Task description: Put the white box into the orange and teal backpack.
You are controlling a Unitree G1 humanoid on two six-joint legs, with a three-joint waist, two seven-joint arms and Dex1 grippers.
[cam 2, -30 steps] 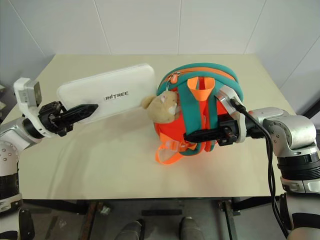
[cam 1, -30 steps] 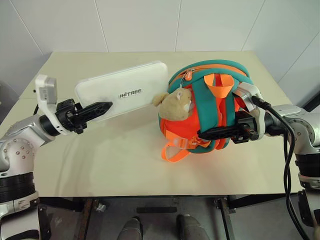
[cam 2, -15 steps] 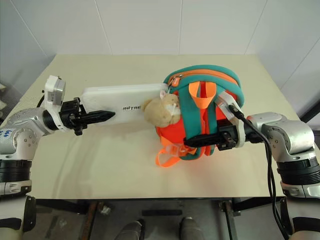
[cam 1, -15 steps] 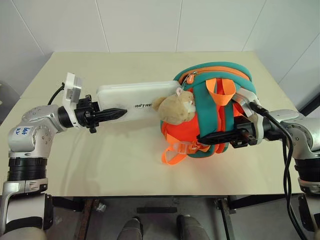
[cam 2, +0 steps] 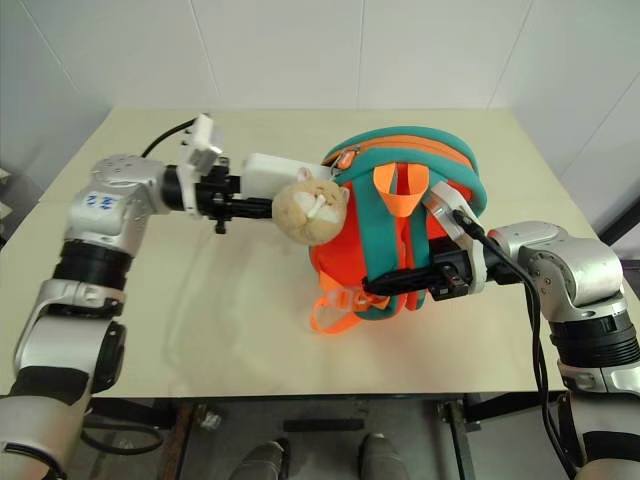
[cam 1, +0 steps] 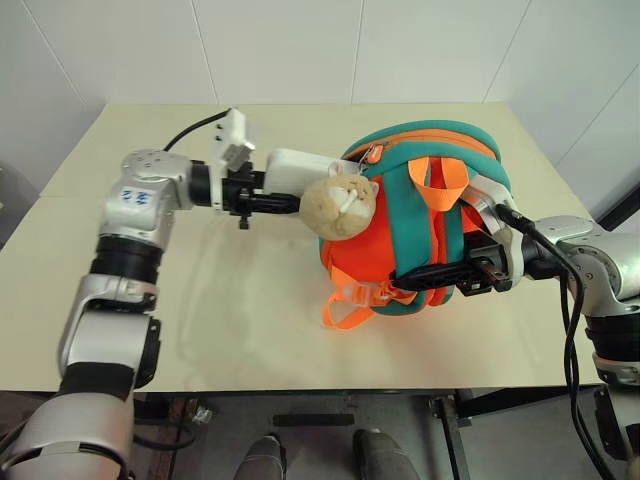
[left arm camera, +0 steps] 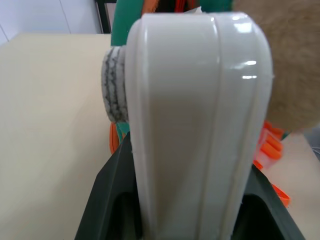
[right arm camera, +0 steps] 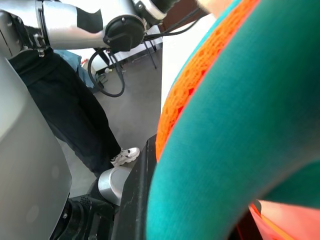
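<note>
Beige tabletop (cam 1: 250,310): left gripper (cam 1: 285,203) clamped on flat white box (cam 1: 298,170), now pushed mostly into orange and teal backpack (cam 1: 425,235); right gripper (cam 1: 415,273) pinches backpack's teal trim. Insertion nearly complete.

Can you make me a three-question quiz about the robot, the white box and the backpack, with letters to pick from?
1. Where is the white box?
A. Flat on the table by itself
B. In the left gripper, its far end going into the backpack
C. Under the backpack

2. What colour is the plush toy hanging on the backpack?
A. Beige
B. Blue
C. Black

3. What is the right gripper doing?
A. Hanging open in the air
B. Holding the white box
C. Shut on the backpack's teal strap

Answers:
1 B, the left gripper's black fingers clamp the box's near end, and its far end is hidden behind the toy at the backpack's opening.
2 A, the toy is tan and fuzzy.
3 C, its fingers pinch the teal strap.
</note>
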